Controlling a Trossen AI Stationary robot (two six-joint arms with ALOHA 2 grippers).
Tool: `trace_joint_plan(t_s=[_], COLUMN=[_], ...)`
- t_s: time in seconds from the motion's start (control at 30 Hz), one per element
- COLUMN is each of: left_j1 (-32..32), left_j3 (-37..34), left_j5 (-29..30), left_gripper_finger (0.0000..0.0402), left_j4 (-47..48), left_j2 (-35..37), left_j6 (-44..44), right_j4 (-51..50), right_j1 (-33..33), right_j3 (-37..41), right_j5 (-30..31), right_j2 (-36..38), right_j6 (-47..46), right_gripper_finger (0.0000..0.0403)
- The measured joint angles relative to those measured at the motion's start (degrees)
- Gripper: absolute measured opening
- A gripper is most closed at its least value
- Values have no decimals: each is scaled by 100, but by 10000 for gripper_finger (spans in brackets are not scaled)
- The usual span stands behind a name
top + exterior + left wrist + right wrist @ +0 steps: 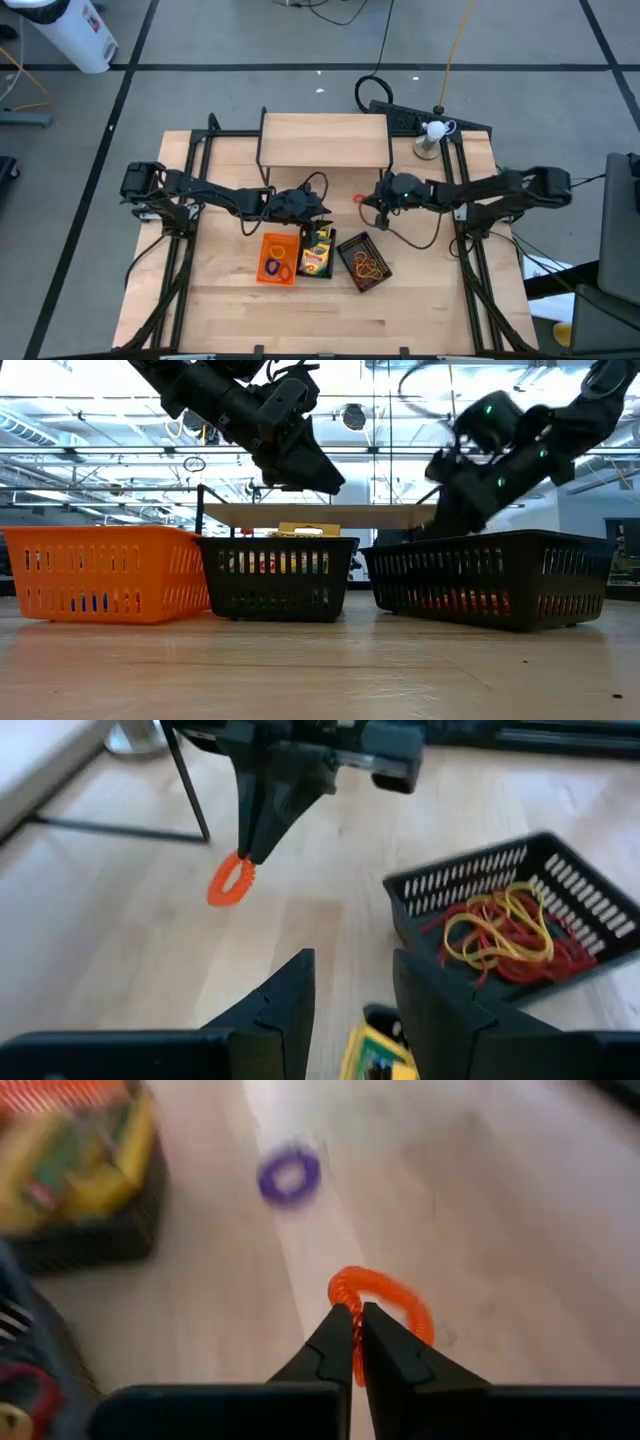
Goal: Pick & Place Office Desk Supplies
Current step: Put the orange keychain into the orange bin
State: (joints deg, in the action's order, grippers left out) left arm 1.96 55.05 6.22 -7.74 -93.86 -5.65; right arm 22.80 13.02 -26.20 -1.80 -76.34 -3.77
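Observation:
My right gripper is shut on an orange coiled loop, low over the table behind the right black tray; the left wrist view shows the same gripper. My left gripper is open and empty, hovering over the middle black tray, which holds yellow-and-green crayon boxes. A purple loop lies flat on the table. The right black tray holds red and yellow rubber bands. The orange tray holds a few loops. My right gripper pinches the orange coiled loop by one side of its ring, at the fingertips. The fingers slant down from the table's right. The loop hangs below the tips, close to the table; whether it touches the wood I cannot tell.
The three trays stand side by side in the table's middle near part. A raised wooden shelf on thin black legs stands at the far edge. A small white lamp-like object sits far right. Bare wood lies near the front edge.

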Motion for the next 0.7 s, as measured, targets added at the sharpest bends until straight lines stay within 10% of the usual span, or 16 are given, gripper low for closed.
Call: trace_joint_plan(t_s=[0.7], left_j1=[6], left_j3=[0], left_j5=[905], left_gripper_finger=[139], left_j4=[-1188], left_j2=[0], left_j6=[1416], right_j4=[442], right_j1=[-869], right_j3=[-11], right_j5=[-599], right_j2=[1523], right_j6=[-177], right_gripper_finger=[0])
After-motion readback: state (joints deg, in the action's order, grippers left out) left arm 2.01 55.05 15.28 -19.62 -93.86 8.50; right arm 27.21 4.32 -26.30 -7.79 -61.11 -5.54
